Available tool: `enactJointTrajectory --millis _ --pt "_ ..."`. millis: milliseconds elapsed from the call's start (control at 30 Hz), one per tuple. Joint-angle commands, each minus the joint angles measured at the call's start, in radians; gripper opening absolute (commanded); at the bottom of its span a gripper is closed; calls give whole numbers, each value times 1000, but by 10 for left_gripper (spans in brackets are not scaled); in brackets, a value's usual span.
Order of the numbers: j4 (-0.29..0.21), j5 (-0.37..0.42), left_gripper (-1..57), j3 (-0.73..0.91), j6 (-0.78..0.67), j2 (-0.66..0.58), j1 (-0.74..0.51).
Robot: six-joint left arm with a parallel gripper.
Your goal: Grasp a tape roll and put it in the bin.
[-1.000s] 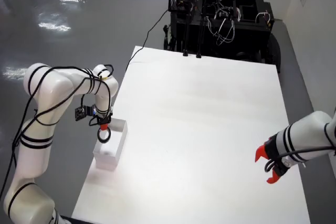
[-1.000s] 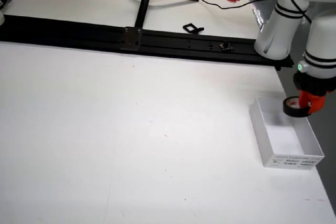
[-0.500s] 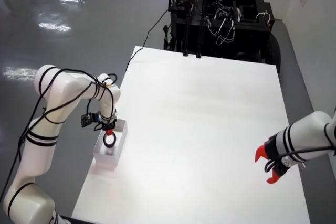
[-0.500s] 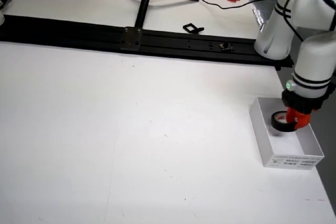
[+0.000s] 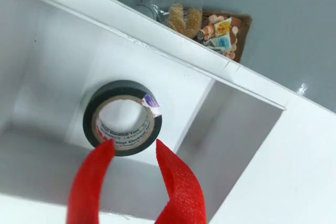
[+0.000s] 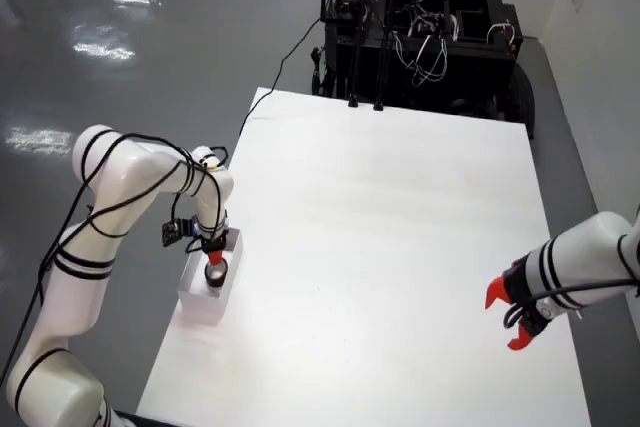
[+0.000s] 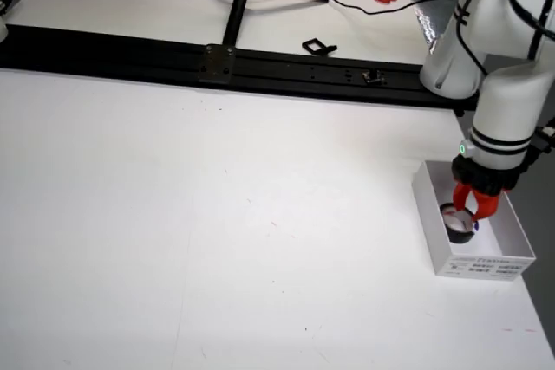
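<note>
Tape roll (image 5: pixel 122 117) sits inside the white bin (image 5: pixel 252 85), black with a printed cardboard core, seen in the wrist view just past the red fingertips (image 5: pixel 107 148). Pincer (image 5: pixel 134 148) is over the bin's interior with its jaws spread; the roll appears beyond them, not between. Whether the tips touch the roll's rim cannot be told, but nothing is clamped, so it reads as released. Overhead view places the bin at the left edge of the worktop (image 6: pixel 400 247), working arm bent down into it. Second arm (image 6: pixel 570 282) hangs idle at the right. Judgement: grasp and carry done, drop apparently made; only withdrawal of the arm is left. Outside the bin, a plastic bag (image 5: pixel 181 9) lies on the grey floor.
</note>
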Motion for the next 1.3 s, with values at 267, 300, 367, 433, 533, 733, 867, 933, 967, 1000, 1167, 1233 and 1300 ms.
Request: enactJointTrajectory --millis 267,300,367,433,533,733,867,933,967,1000,1167,1233,1300 --pt "37 140 -5 -3 -23 -22 -40" --pt "41 163 -5 -3 -23 -45 -52" --pt "51 212 -5 -3 -23 -111 -84" --pt "69 255 -5 -3 -24 -175 -118" --pt "92 320 -5 -3 -29 -276 -174" --pt "113 412 -5 -3 -46 -430 -331" --pt "106 441 -5 -3 -67 -444 -443" --pt "104 442 -5 -3 -90 -436 -509" --pt "104 442 -5 -3 -104 -433 -541" --pt "104 442 -5 -3 -121 -430 -573" --pt "104 442 -5 -3 -169 -421 -708" --pt "106 441 -5 -3 -176 -418 -754" --pt "106 441 -4 -3 -178 -408 -799"
